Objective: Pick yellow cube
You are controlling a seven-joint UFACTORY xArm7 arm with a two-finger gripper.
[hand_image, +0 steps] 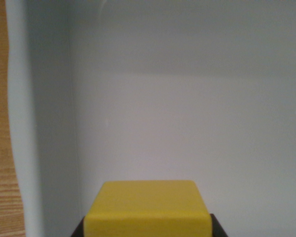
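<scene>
The cube (148,207) is seen at the bottom centre of the wrist view, with its top face and front edge visible and its lower part cut off by the frame. Two dark finger (80,229) tips are seen just beside its lower corners, one on the wrist view's left and one on the wrist view's right; the gripper (148,230) is judged to be closed on the cube, though actual pad contact is hidden below the frame. The step in hand is judged to be the grasp itself or the start of the lift; whether the cube is clear of the surface cannot be told. A pale grey surface (187,113) is seen behind the cube, with a raised wall or rim (39,123) on the wrist view's left and wood-grain table (0,123) beyond it. For the next move, a straight lift with the grip held firm is called for. Open room is noted ahead and to the wrist view's right; the left wall is close beside the cube, so sideways travel toward it is to be avoided
</scene>
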